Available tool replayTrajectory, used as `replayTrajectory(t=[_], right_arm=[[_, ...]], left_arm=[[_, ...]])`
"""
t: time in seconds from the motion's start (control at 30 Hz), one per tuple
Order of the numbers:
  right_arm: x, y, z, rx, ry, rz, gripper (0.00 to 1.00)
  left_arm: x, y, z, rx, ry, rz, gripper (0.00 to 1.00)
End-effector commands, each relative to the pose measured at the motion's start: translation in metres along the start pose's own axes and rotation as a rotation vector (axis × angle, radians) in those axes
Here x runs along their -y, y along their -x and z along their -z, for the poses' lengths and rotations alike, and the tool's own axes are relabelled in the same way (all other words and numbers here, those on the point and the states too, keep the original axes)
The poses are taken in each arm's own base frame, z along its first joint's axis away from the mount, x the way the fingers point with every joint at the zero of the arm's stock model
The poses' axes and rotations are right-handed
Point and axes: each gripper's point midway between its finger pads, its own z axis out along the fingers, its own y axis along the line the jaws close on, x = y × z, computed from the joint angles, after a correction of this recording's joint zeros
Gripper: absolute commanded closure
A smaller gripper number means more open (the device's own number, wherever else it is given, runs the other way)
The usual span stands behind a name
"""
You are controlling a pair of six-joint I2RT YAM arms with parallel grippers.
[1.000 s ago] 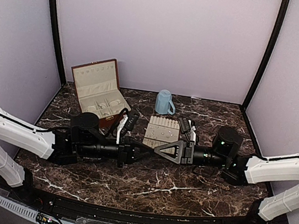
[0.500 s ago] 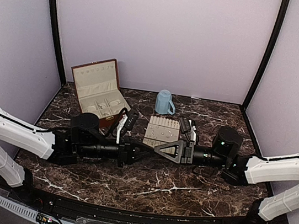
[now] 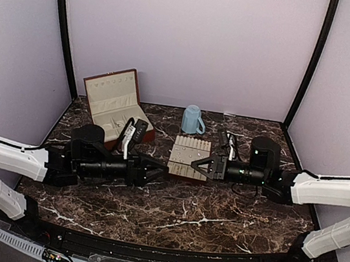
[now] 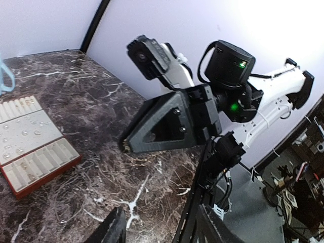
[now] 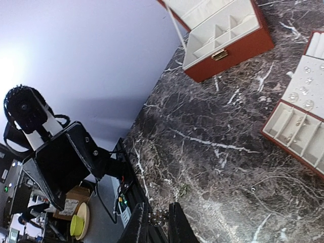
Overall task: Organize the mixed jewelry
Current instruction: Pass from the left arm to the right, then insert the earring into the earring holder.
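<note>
An open box (image 3: 111, 99), reddish-brown with a cream lining, is seen behind and to the left of the left gripper (image 3: 154, 169). Its lid is raised and its base is divided into compartments. What lies in them cannot be told.

The left gripper is held high over the bench (image 3: 202, 213) with its fingers released and half open, and nothing is seen between them. It is pointed at the right gripper (image 3: 197, 165), and the two tips are near each other but apart.

A flat cream tray (image 3: 186, 147) with a reddish-brown rim is set just behind the two tips. Jewelry (image 4: 31, 132) is seen on its studded panel as tiny clear glinting specks. A few more specks are seen in the slots at its near end.

A pale blue mug (image 3: 192, 120) is placed beyond the tray, well behind both grippers.

The right gripper is clenched almost fully. A small beaded piece (image 5: 158, 216), silvery and glinting, is grasped between its fingertips, clear of the bench.
</note>
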Motion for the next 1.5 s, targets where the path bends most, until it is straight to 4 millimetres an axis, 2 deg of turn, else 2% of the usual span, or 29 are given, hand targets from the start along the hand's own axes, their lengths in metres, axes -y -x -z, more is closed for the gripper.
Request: replayTrajectory(t=[0.0, 0.07, 0.1, 0.13, 0.3, 0.5, 0.6, 0.73, 0.87, 1.0, 1.47], right_arm=[[0.024, 0.016, 0.0, -0.008, -0.16, 0.089, 0.88], [0.037, 0.022, 0.0, -0.02, -0.231, 0.102, 0.88], [0.043, 0.024, -0.001, -0.026, -0.26, 0.109, 0.88], [0.049, 0.027, -0.001, -0.03, -0.292, 0.111, 0.88], [0.083, 0.04, -0.004, -0.066, -0.43, 0.112, 0.87], [0.124, 0.056, -0.008, -0.094, -0.548, 0.09, 0.88], [0.141, 0.067, -0.01, -0.096, -0.596, 0.08, 0.88], [0.159, 0.078, -0.013, -0.112, -0.652, 0.067, 0.89], [0.173, 0.073, -0.015, -0.157, -0.697, 0.054, 0.89], [0.184, 0.068, -0.016, -0.191, -0.729, 0.048, 0.9], [0.204, 0.061, -0.022, -0.233, -0.778, 0.03, 0.9]], left_arm=[[-0.038, 0.007, 0.015, -0.055, 0.158, 0.006, 0.47], [-0.052, 0.012, 0.019, -0.089, 0.198, 0.0, 0.46], [-0.059, 0.023, 0.021, -0.083, 0.21, -0.006, 0.46], [-0.067, 0.02, 0.023, -0.114, 0.233, 0.003, 0.45], [-0.108, 0.053, 0.046, -0.125, 0.302, 0.008, 0.45], [-0.128, 0.093, 0.065, -0.14, 0.374, -0.123, 0.44], [-0.142, 0.104, 0.078, -0.122, 0.426, -0.165, 0.43], [-0.161, 0.103, 0.091, -0.119, 0.53, -0.194, 0.43], [-0.161, 0.096, 0.098, -0.13, 0.548, -0.192, 0.43], [-0.161, 0.099, 0.104, -0.115, 0.573, -0.201, 0.42], [-0.166, 0.093, 0.101, -0.144, 0.577, -0.188, 0.42]])
